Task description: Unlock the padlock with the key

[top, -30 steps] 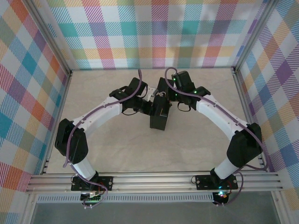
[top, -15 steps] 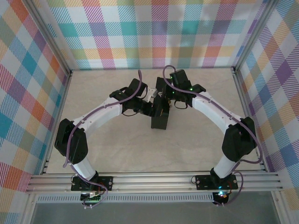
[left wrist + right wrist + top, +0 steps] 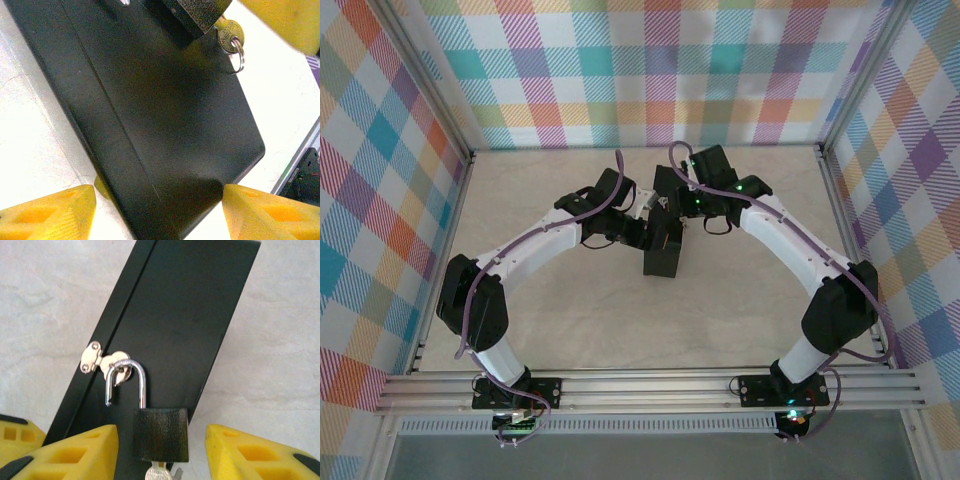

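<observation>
The right gripper, less open a second ago, now holds its jaws apart astride the padlock, having edged rightward.

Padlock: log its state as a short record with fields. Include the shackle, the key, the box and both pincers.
padlock: dark body, hanging from the hasp
shackle: open, one end free, the other hooked through the hasp's loop
key: seated in the bottom of the padlock
box: black, lying flat on the table
right pincer: open, one finger on each side of the padlock, not touching it
left pincer: straddles one end of the box, contact unclear
</observation>
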